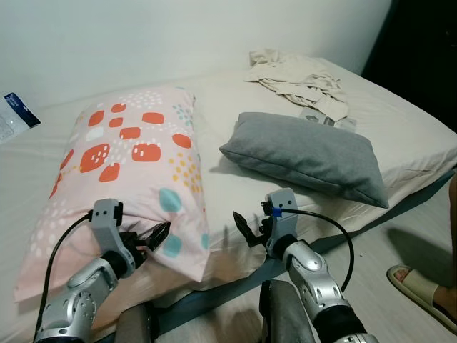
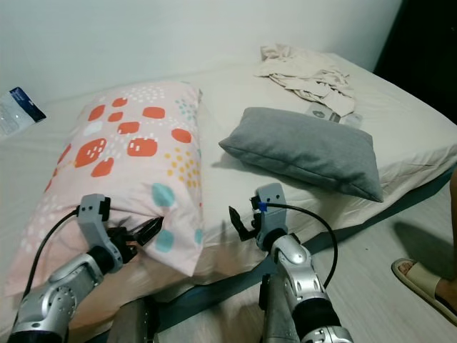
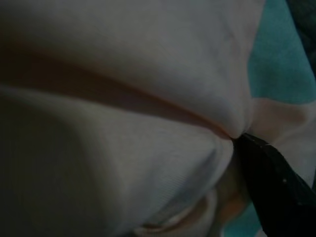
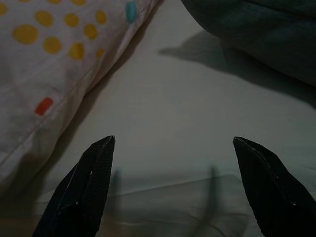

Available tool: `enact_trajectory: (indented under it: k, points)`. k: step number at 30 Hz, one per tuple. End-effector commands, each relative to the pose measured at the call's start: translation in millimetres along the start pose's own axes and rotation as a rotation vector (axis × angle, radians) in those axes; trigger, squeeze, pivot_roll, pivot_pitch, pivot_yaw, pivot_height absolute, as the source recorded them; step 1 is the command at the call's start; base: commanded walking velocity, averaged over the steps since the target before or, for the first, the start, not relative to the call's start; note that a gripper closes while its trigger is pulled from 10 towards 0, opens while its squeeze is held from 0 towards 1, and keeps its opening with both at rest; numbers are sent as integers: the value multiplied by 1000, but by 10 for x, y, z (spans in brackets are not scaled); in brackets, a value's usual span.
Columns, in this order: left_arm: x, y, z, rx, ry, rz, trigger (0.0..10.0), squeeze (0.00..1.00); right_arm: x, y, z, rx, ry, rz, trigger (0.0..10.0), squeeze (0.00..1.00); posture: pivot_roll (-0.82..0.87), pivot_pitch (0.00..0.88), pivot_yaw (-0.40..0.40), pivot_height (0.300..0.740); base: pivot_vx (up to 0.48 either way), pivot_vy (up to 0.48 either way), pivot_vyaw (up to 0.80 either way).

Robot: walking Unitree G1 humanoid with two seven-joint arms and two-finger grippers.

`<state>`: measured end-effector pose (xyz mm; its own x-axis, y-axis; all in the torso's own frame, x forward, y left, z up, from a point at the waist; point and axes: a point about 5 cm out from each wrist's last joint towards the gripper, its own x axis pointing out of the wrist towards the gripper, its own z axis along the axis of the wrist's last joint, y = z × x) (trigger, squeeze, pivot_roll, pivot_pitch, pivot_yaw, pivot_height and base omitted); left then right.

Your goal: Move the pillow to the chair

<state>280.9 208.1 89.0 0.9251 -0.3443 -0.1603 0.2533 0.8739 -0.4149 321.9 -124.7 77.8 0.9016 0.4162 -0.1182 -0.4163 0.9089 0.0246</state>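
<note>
Both silver arms reach forward and slightly inward from the bottom of the head views. The left arm rises from about seven o'clock toward the middle, a black cable looping along its forearm, and its left gripper (image 1: 151,236) points toward two o'clock with the black fingers closed together on a fold of fabric. The right arm comes up from about five o'clock, also trailing a black cable, and its right gripper (image 1: 246,227) points toward ten o'clock, its two fingers (image 4: 81,190) spread wide apart and holding nothing.
</note>
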Motion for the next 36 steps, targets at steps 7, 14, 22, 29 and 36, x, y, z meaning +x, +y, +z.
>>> enact_trajectory:
  k: [7,14,22,29,36]
  points:
    - [-164,169,51,75,24,22,10000,1000,-41,10,-67,18,9,-8,10000,0,-18,102,-17,556,0,0,0]
    - [-288,-64,-117,115,170,-210,10000,0,-65,52,-127,13,36,8,10000,0,-28,105,-15,556,0,0,0]
    - [-513,-334,-424,156,409,-507,10000,0,-115,63,-231,4,86,8,10000,0,-28,107,5,556,0,0,0]
    - [-566,-468,-329,3,329,-615,10000,0,-148,75,-283,20,94,-1,10000,0,-14,103,-1,556,0,0,0]
    - [-374,-692,-271,-55,28,-487,10000,0,-142,98,-269,26,89,9,10000,0,-12,107,-15,556,0,0,0]
